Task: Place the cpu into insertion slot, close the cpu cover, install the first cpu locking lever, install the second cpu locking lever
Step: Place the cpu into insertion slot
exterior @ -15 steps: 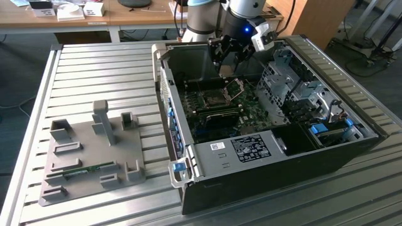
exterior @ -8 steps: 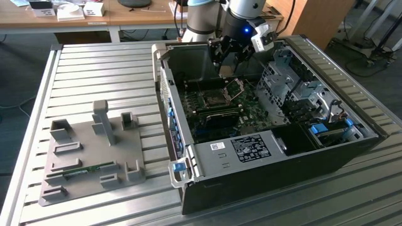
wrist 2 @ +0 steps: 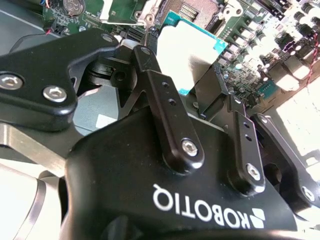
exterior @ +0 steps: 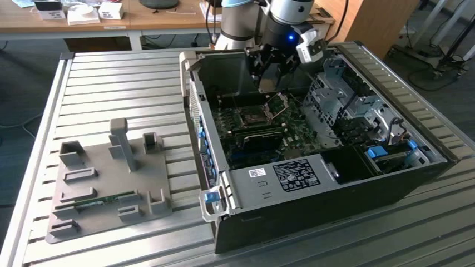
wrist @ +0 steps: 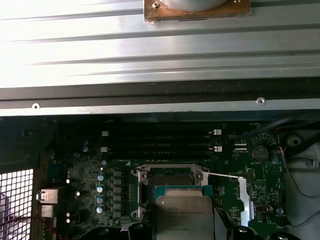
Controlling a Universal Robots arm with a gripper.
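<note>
Cpu [wrist 2: 187, 55] clamped flat between the gripper's [wrist 2: 180, 75] fingers, hanging over the board, not seated. Insertion slot [wrist: 171, 179] just beyond it, bare. Cpu cover [exterior: 278, 102] stands raised. Placing step in hand; seating likely needs square, level alignment.

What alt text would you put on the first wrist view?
A silver-topped processor chip, held in the gripper, hangs close over the open square socket on a green motherboard. Beyond the socket run long black memory slots, then the metal edge of the computer case.
</note>
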